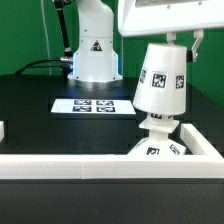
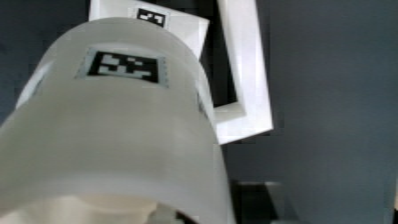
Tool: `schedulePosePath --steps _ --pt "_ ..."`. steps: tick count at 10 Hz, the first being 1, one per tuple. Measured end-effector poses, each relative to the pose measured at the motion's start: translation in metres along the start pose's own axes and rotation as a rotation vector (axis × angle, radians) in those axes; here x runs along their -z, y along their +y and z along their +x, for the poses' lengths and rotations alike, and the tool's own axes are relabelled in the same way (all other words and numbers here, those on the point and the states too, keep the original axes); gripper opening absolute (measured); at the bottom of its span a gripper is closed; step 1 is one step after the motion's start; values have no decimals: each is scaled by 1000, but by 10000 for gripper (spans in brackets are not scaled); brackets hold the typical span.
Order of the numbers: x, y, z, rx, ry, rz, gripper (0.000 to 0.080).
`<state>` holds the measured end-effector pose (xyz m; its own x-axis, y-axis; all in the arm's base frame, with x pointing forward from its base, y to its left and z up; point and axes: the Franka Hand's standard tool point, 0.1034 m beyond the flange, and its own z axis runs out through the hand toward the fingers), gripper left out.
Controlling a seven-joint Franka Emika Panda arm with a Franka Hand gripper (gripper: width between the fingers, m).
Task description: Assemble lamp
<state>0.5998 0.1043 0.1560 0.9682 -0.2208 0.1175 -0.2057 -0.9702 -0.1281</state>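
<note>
The white cone-shaped lamp shade point(image 1: 162, 80) hangs tilted at the exterior view's right, its wide end just above the ball-topped bulb point(image 1: 158, 124). The bulb stands on the faceted, tagged base point(image 1: 155, 150), which sits in the corner of the white rails. My gripper point(image 1: 178, 44) is shut on the shade's narrow upper end. In the wrist view the shade point(image 2: 125, 130) fills most of the picture, with its tag facing the camera. One dark finger point(image 2: 260, 200) shows beside it. A tagged white part point(image 2: 150, 14) peeks out beyond the shade's far end.
The marker board point(image 1: 95, 104) lies flat on the black table at mid-left. The robot's white pedestal point(image 1: 92, 50) stands behind it. Long white rails run along the front point(image 1: 70, 165) and the right side point(image 1: 205, 145). Their corner shows in the wrist view point(image 2: 240, 80).
</note>
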Motion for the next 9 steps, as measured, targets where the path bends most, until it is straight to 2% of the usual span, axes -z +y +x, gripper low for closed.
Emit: schedulePosePath --steps 3,6,7,8,9 --pt "-8 -2 -5 7 -13 -6 44" --pt "-7 2 -4 8 -10 -7 45" --pt "-6 4 -4 6 -9 -7 259" --pt "-5 5 -5 4 -11 -7 259" --pt "-3 5 -5 2 -12 -7 475"
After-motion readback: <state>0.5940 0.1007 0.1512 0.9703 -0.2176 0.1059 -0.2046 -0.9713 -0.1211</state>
